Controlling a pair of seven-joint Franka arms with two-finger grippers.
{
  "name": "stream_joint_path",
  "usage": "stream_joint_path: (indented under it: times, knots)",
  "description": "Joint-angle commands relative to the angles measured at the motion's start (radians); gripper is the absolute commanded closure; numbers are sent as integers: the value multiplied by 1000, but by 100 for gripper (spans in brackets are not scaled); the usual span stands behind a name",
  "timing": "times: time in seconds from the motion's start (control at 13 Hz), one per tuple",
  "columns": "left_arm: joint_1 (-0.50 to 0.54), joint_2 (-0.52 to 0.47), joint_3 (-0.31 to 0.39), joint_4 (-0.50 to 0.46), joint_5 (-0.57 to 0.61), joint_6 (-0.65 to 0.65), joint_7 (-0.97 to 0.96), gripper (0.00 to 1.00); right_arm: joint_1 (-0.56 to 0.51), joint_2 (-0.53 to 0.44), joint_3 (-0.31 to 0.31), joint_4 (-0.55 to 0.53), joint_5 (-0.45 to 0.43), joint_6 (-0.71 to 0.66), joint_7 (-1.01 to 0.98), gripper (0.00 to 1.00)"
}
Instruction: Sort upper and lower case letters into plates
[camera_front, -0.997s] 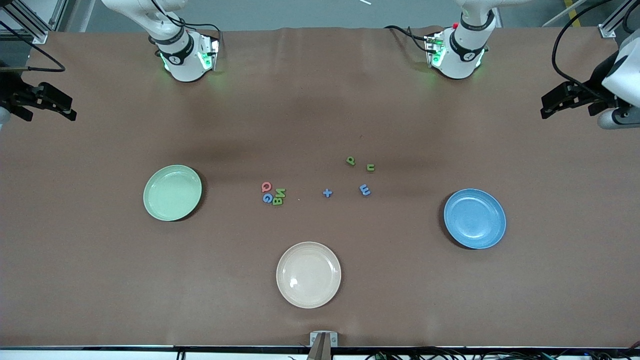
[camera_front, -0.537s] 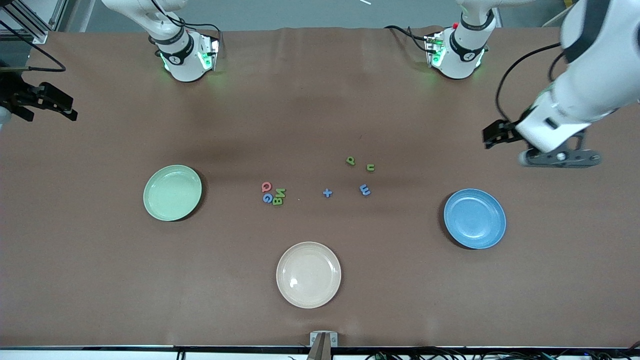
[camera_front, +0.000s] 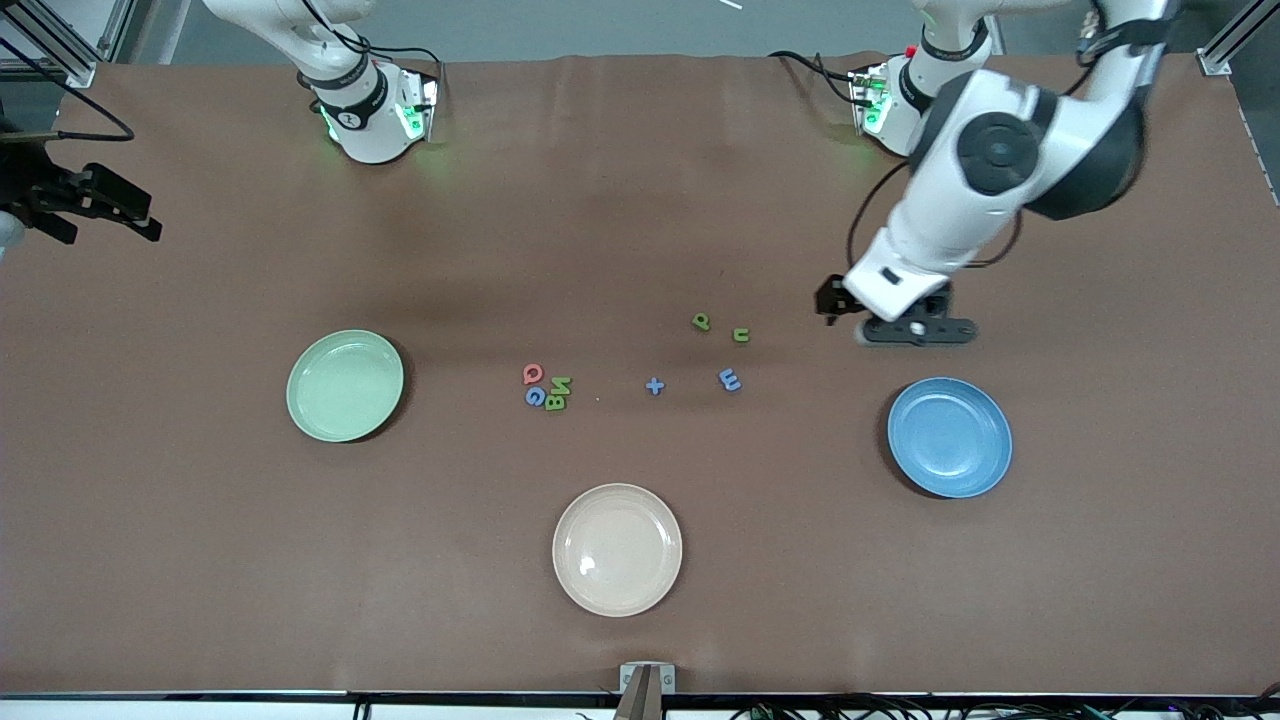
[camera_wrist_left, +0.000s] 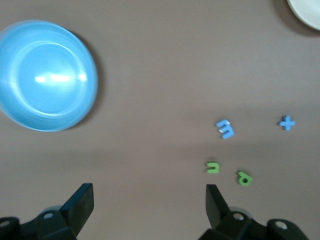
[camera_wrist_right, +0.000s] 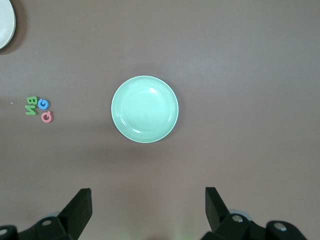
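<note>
The pale green plate (camera_front: 345, 385) and the blue plate (camera_front: 949, 437) both lie empty. Between them lie foam letters: a red Q (camera_front: 533, 374), blue G (camera_front: 535, 397), green N (camera_front: 561, 384) and green B (camera_front: 554, 403) in a cluster, then a blue plus (camera_front: 655, 385), blue m (camera_front: 730, 379), green p (camera_front: 702, 321) and green n (camera_front: 741, 335). My left gripper (camera_front: 912, 330) hangs open and empty over bare table between the n and the blue plate. In the left wrist view (camera_wrist_left: 150, 205) the n (camera_wrist_left: 213, 167) lies near one finger. My right gripper (camera_front: 95, 200) waits open over the right arm's end of the table.
A cream-beige plate (camera_front: 617, 549) lies empty nearest the front camera, between the two other plates. The right wrist view shows the green plate (camera_wrist_right: 144, 109) and the capital cluster (camera_wrist_right: 37, 107). The brown table cover (camera_front: 640, 200) is bare near the arm bases.
My left arm has swung in from its end of the table toward the middle, its gripper now beside the lower case letters. The right gripper has hardly moved. No letter has moved.
</note>
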Motion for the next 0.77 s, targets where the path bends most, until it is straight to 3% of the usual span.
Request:
stream_joint_path:
  times: [0.0, 0.15, 0.23, 0.31, 0.69]
  knots:
    - [7, 4, -72, -124, -10, 156, -104, 7, -17, 30, 9, 8, 11, -3, 0, 0]
    - [-21, 78, -101, -128, 10, 203, -180, 18, -20, 73, 7, 15, 5, 12, -6, 0]
    - [-45, 127, -100, -123, 34, 226, -206, 29, -31, 81, 6, 18, 5, 37, -8, 0]
    - [-56, 167, -100, -120, 68, 256, -236, 32, -40, 105, 6, 18, 7, 83, -10, 0]
    - [-70, 381, -101, -79, 393, 328, -486, 32, -65, 282, 6, 71, 5, 98, -4, 0]
